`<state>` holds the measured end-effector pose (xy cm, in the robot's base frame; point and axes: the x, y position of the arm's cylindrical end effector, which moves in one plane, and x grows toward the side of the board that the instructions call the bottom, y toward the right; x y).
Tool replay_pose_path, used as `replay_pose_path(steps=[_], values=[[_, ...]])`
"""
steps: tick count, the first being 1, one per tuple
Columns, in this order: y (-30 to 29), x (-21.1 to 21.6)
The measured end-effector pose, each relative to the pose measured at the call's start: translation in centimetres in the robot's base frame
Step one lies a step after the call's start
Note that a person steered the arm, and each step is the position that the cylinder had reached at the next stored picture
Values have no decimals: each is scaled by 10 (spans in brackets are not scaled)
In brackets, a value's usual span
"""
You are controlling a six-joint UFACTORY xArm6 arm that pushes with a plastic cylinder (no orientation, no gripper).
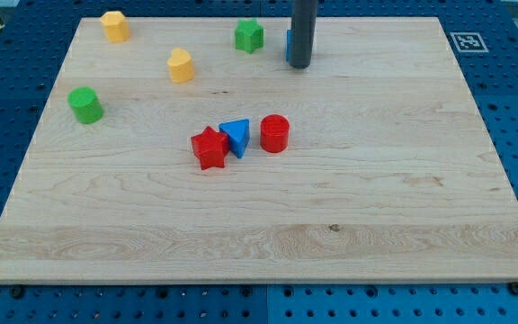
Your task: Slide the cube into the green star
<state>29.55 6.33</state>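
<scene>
Blue cube (289,45) sits near the view's top, centre-right of the bench (403,216). Mostly hidden behind the rod; only a blue sliver shows on the rod's left side, so shape is barely readable. My tip (301,66) is down on the bench right at the cube, on its right/front side. Looks like contact, can't confirm.

End effector: plain rod, no jaws, holding nothing.

Green star (249,35) is just to the view's left of the cube, small gap between them, same row near the top edge.

Further out:
- yellow block (181,66), left of the star, a bit lower
- second yellow block (114,25), top-left corner area
- green cylinder (85,105), far left, mid-upper
- mid-bench cluster: red star (209,148) touching blue triangle (236,137), red cylinder (275,133) just beside the triangle on its right

Cluster is well apart from my tip.
</scene>
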Motion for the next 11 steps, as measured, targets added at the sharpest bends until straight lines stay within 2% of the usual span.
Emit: replay_pose_path(steps=[2, 3, 4, 6, 11], values=[[3, -39], [16, -42], [59, -50], [32, -85], [-39, -75]])
